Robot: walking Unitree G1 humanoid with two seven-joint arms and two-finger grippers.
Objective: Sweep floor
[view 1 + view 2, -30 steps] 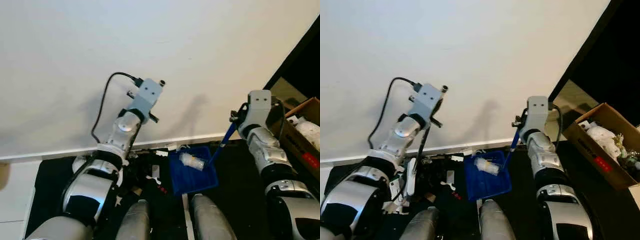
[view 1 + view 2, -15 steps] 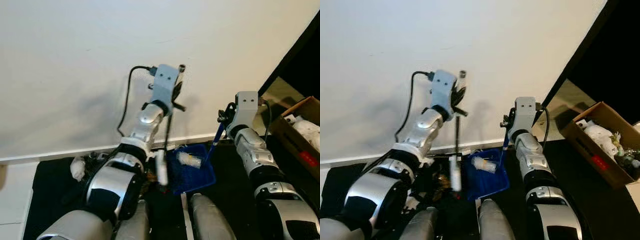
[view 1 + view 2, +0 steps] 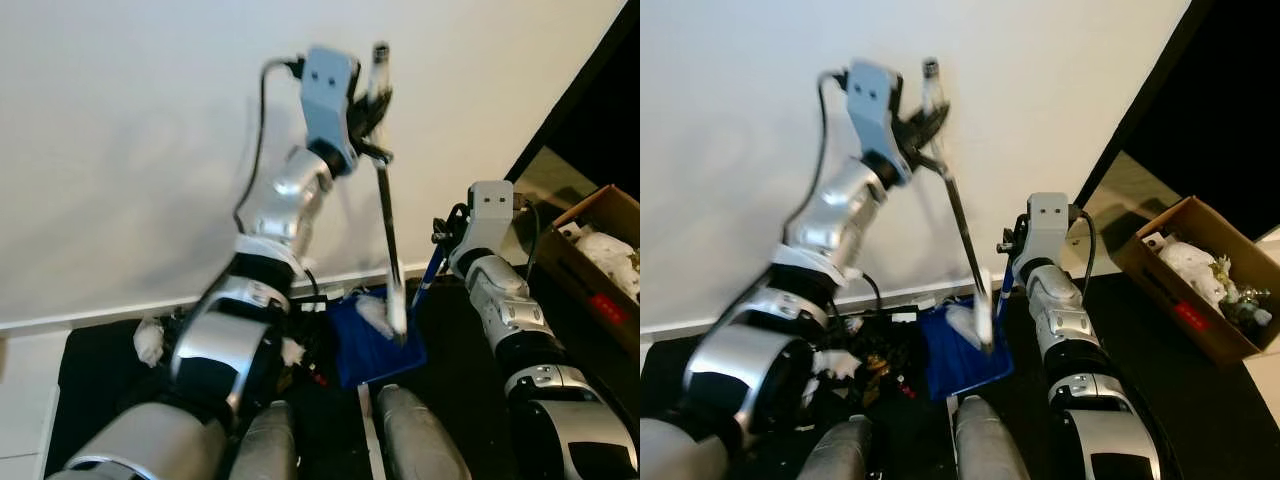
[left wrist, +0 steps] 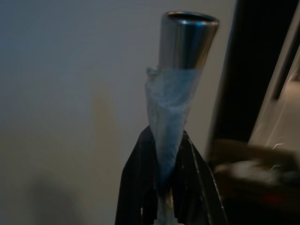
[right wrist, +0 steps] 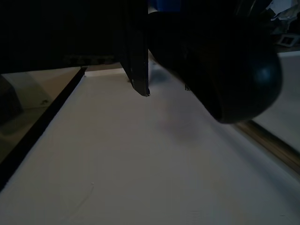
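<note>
My left gripper (image 3: 371,96) is raised high before the white wall, shut on the taped top of a thin metal brush handle (image 3: 386,225). The left wrist view has the black fingers (image 4: 136,186) clamped on that taped handle (image 4: 174,101). The pale brush head (image 3: 397,312) hangs over the blue dustpan (image 3: 362,348), which lies on the dark floor by the wall with something white in it. My right gripper (image 3: 447,238) holds the dustpan's blue handle (image 3: 428,284) at its upper end. The right wrist view mostly shows the white wall.
An open cardboard box (image 3: 598,262) holding rubbish stands at the right. Crumpled white paper (image 3: 150,341) and small scraps (image 3: 872,365) lie on the dark floor at the left, along the skirting. My own legs (image 3: 270,442) are at the bottom.
My left arm has swung up and to the right, lifting the brush from the floor at the left until its head hangs over the dustpan. The right arm holds its place.
</note>
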